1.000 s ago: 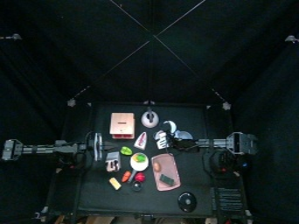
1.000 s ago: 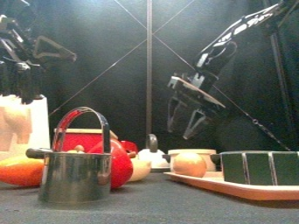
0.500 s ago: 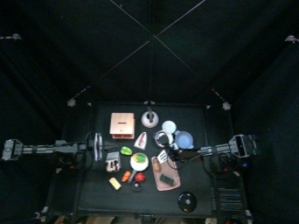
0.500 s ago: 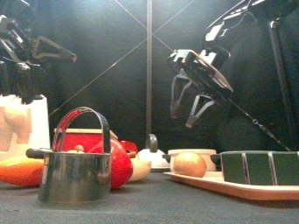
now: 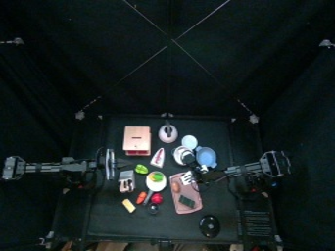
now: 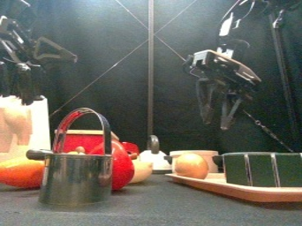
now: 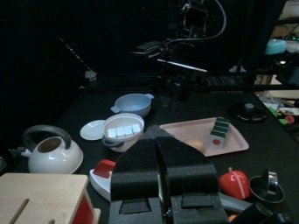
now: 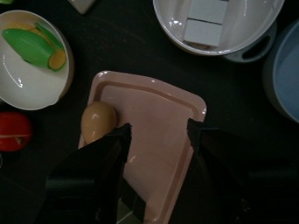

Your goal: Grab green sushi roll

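Note:
The green sushi roll [image 5: 187, 203] is a small dark stub lying on the pink board [image 5: 178, 188] at the table's front right. The front view shows the green sushi roll [image 6: 264, 168] near and large at the right, on the pink board [image 6: 224, 188]. My right gripper [image 6: 221, 113] hangs open high above the board, holding nothing. From its wrist camera the right gripper [image 8: 158, 136] straddles the pink board [image 8: 149, 109]; the roll is partly in that view, at the bottom. My left gripper [image 7: 160, 145] rests shut at the table's left, facing the roll [image 7: 219, 131].
A tan egg-shaped piece [image 8: 100, 118] sits at the board's edge. Beside the board are a white plate with a lime-green piece [image 8: 31, 48], a red piece [image 8: 10, 128], a white dish [image 8: 216, 22] and a blue bowl [image 8: 286, 70]. A steel pot [image 6: 77, 177] stands at the front left.
The right gripper has swung toward the table's front and right, from beside the dishes to over the pink board, still open. The left arm has not moved.

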Action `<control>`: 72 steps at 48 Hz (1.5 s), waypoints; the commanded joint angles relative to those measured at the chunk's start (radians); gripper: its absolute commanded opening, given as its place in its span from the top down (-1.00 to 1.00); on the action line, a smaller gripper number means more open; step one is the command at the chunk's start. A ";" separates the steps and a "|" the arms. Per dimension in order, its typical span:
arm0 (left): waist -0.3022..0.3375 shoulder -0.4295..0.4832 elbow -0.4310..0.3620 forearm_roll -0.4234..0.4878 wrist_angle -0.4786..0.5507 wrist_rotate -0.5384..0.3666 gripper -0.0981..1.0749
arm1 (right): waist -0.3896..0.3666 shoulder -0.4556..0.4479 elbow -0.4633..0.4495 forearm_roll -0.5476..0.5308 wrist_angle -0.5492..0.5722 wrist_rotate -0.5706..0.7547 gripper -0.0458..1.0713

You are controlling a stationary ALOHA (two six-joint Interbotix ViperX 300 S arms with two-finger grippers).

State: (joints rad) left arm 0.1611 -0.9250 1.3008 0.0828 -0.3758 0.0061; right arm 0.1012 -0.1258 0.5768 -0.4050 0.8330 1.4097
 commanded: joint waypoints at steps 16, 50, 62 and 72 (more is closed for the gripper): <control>0.008 0.005 -0.011 0.000 -0.005 -0.002 0.86 | 0.117 0.023 -0.063 0.295 -0.006 -0.456 -0.66; 0.011 0.006 -0.006 0.000 -0.005 -0.003 0.86 | 0.204 0.181 -0.112 0.334 -0.121 -0.566 -0.66; 0.012 0.006 -0.005 0.000 -0.003 -0.002 0.86 | 0.202 0.224 -0.126 0.325 -0.097 -0.568 -0.66; 0.017 0.005 -0.002 0.000 -0.005 -0.002 0.86 | 0.204 0.242 -0.129 0.316 -0.064 -0.571 -0.65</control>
State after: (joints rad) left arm 0.1718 -0.9250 1.3100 0.0828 -0.3743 0.0046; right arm 0.3037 0.1212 0.4571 -0.0859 0.7624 0.8345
